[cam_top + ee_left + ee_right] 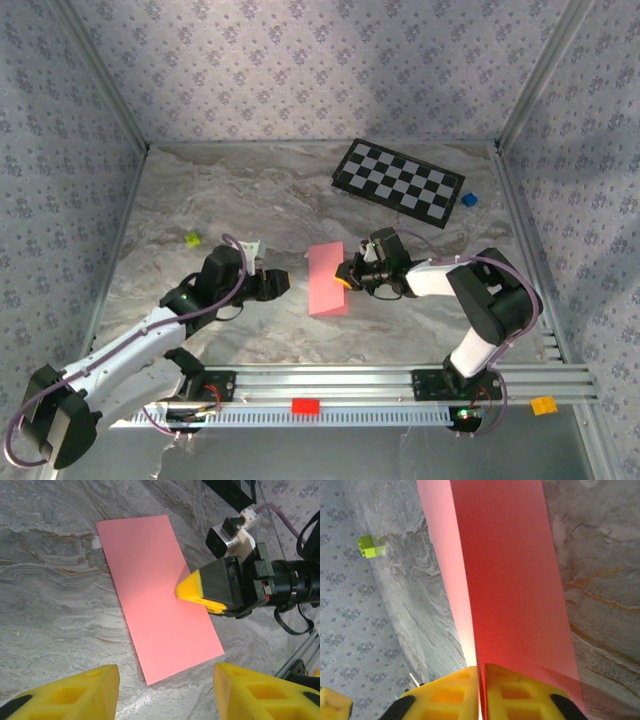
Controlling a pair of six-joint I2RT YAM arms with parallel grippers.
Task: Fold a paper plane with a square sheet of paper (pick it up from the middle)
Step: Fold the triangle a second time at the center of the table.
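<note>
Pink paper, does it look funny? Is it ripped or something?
Not ripped. The pink paper is a long strip instead of a square, so it seems folded in half. The right gripper pinches its edge, and in the right wrist view one side looks lifted up.

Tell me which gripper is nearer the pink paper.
Right. The right gripper is shut on the pink paper at its right edge; the left gripper hangs open to its left, apart.
</note>
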